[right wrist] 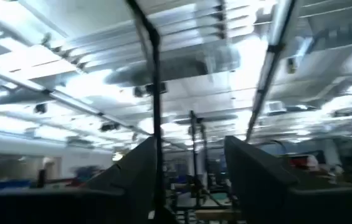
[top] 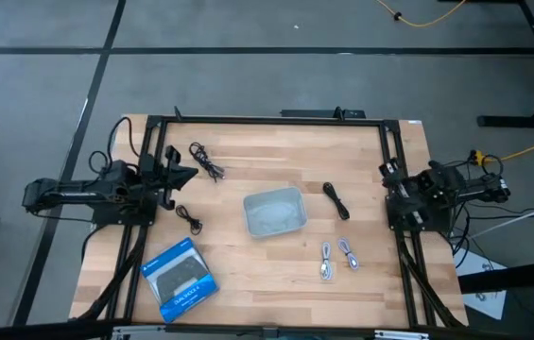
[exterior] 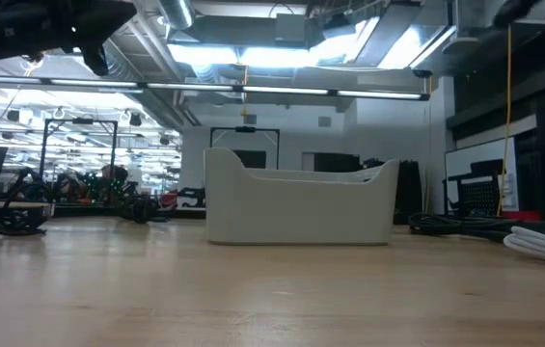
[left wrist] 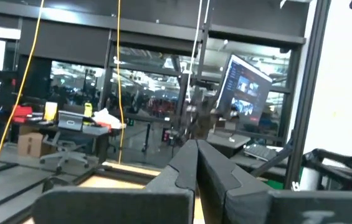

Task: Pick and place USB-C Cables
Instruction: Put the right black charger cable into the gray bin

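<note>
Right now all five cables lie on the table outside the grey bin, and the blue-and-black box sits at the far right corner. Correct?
Not quite. The high view shows the box at the near left corner. The cables do lie outside the bin.

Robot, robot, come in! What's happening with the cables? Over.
Left gripper shut, right gripper open, both at table edges, the right one moving. Five USB-C cables untouched around the bin. Nothing in the way.

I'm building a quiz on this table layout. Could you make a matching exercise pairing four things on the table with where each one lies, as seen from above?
Things:
1. grey bin
2. blue-and-black box
3. two silver-white cables
4. left gripper

Places, in the high view:
A. picture's lower left
B. table's middle
C. at the table's left edge, fingers together
D. below and right of the bin

Pairs: 1-B, 2-A, 3-D, 4-C
</note>
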Robot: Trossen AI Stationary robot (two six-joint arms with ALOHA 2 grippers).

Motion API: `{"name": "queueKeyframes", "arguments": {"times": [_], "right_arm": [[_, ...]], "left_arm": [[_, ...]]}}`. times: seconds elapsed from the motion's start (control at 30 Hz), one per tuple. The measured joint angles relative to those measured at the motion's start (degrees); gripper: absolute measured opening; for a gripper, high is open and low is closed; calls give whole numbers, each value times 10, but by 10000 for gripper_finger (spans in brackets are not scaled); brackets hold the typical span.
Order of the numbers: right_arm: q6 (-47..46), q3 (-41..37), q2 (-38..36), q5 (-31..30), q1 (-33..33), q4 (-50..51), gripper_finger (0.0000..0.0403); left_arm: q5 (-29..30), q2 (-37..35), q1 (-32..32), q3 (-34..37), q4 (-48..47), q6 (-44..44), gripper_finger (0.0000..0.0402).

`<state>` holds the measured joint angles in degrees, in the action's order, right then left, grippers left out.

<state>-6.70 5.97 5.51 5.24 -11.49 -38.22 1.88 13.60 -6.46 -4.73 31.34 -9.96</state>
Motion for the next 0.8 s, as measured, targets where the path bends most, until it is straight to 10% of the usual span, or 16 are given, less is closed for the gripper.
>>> {"name": "queueKeyframes", "arguments": {"times": [0.17, 0.4, 0.53, 0.8], "right_arm": [[24, 92, 133, -42, 0, 102, 192], [-185, 260, 356, -344, 23, 614, 192], [-332, 286, 449, -347, 44, 762, 192], [-347, 264, 579, -256, 88, 714, 192]], "left_arm": [[5, 27, 0, 0, 16, 0, 0], [5, 36, 0, 0, 19, 0, 0], [5, 36, 0, 0, 21, 0, 0], [6, 36, 0, 0, 22, 0, 0]]}}
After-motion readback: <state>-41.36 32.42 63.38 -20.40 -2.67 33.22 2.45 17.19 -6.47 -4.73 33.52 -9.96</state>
